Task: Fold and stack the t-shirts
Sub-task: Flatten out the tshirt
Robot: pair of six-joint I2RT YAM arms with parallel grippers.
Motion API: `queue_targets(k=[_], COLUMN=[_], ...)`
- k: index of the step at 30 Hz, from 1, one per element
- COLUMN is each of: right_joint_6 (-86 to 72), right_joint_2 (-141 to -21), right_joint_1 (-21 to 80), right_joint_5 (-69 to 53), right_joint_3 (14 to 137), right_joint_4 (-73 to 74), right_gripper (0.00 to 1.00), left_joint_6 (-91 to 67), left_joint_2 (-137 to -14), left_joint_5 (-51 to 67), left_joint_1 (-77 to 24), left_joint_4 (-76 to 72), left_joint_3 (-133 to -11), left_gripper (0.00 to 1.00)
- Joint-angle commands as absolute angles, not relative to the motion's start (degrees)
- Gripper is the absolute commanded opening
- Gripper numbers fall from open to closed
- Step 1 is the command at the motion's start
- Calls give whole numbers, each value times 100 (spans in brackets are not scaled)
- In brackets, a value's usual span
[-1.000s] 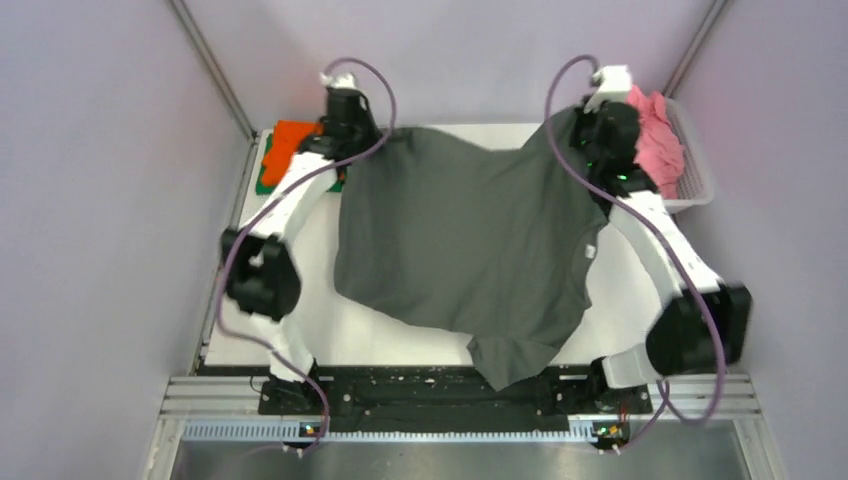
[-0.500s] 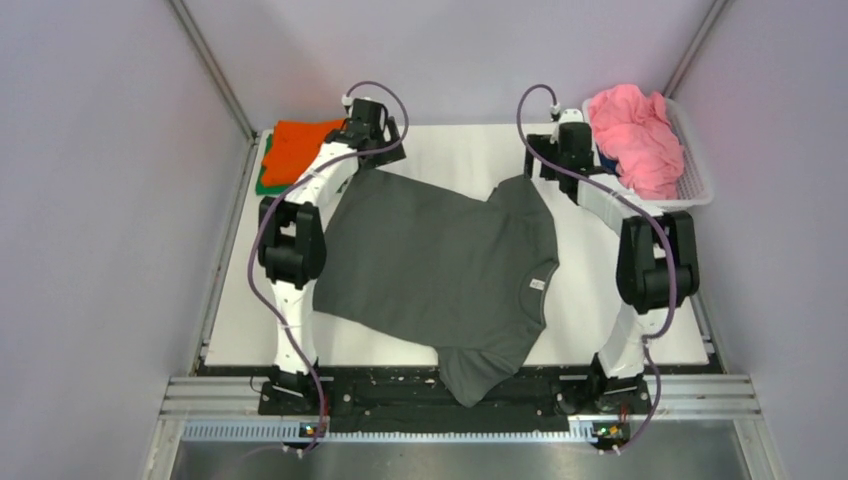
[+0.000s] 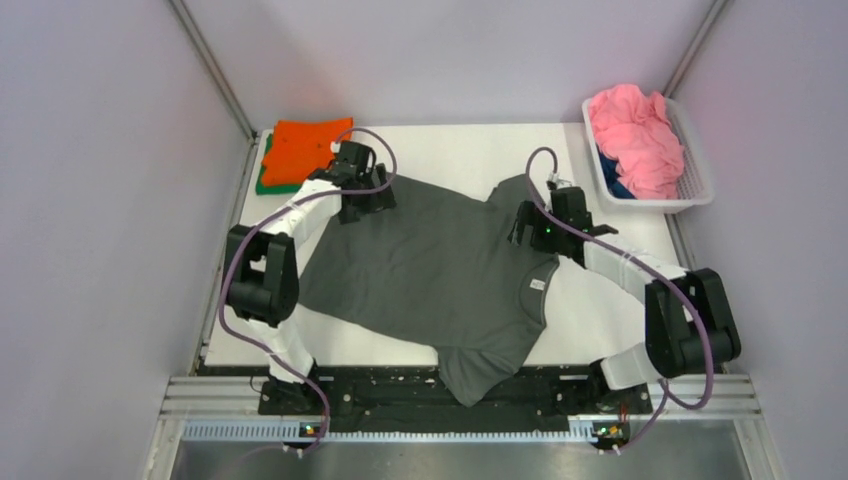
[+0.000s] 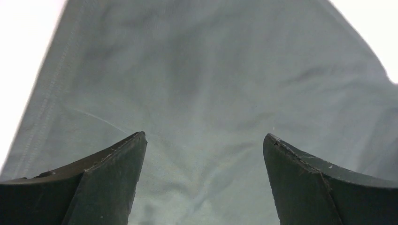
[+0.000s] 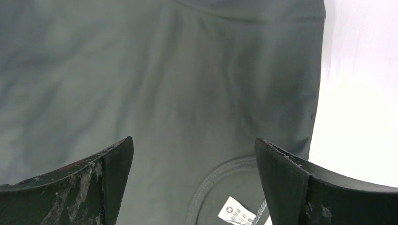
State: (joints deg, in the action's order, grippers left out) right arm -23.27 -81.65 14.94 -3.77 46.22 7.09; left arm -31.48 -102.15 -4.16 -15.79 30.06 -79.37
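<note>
Top external view: the dark grey t-shirt [image 3: 440,270] lies spread over the middle of the bench [image 3: 450,145], one sleeve draped past the near edge. The left tool [image 3: 365,200] and right tool [image 3: 528,225] stand over its far part. Left wrist view: fingers [image 4: 94,187] wide apart, gripping nothing, grey cloth below. Right wrist view: the same, with the white neck label [image 5: 237,213] below.

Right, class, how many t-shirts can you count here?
5: grey one spread mid-table, orange stacked on green far left, pink over blue in the basket; more may hide there.
</note>
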Motion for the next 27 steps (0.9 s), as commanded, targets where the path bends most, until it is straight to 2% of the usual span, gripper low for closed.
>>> queue_targets(k=[1, 8, 16, 23, 27], right_joint_6=[-2669, -2675, -2455, -2247, -1938], right_joint_2=[-8623, -9830, -10956, -12214, -13077], right_joint_1=[1498, 1218, 785, 391, 271], right_joint_5=[-141, 359, 274, 91, 32], right_joint_3=[4720, 5254, 6444, 8474, 10024], right_joint_4=[656, 167, 419, 1023, 1688], right_gripper=[98, 98, 97, 97, 97], left_joint_6=[-3451, -3535, -3786, -3809, -3815], left_joint_2=[-10545, -11464, -12784, -13451, -13802], left_joint_5=[-94, -505, -184, -29, 298], left_joint_1=[-1617, -1613, -1590, -1591, -1586], left_joint_4=[2692, 2489, 3136, 3114, 3208], left_joint_3=[-7903, -8322, -9953, -10985, -11756], left_gripper=[99, 99, 99, 99, 99])
